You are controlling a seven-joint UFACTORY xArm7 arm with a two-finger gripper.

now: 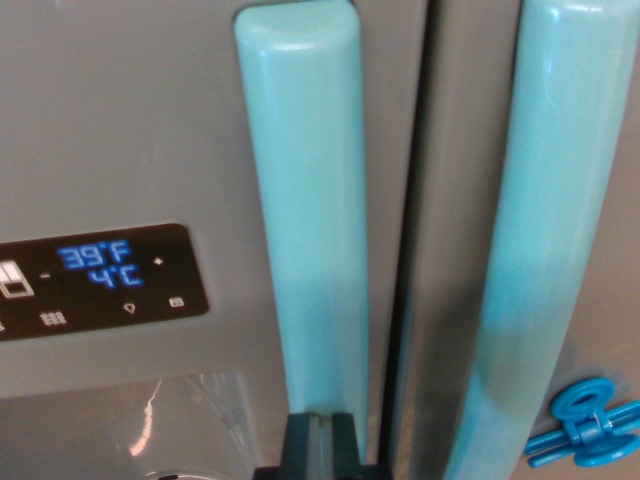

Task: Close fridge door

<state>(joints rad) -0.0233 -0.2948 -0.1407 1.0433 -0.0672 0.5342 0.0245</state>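
Landmark: dark vertical seam (408, 250) between two grey fridge doors.
Handles: pale turquoise plastic bar handle (310, 210) left of seam; second turquoise bar (545, 240) right of it.
Display: black panel (95, 282), far left, reading 39°F, 4°C.
Hand: dark hand (320, 445) at bottom edge, touching left handle's base; fingers apart or together, cannot tell.
Clip: blue plastic clip (590, 425), lower right.

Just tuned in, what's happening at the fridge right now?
The wrist camera sits very close to a grey toy fridge. The gripper shows only as a dark tip at the bottom edge, against the base of the left turquoise handle. The gap between the doors looks narrow, so they appear nearly or fully shut. The display reads 39°F.
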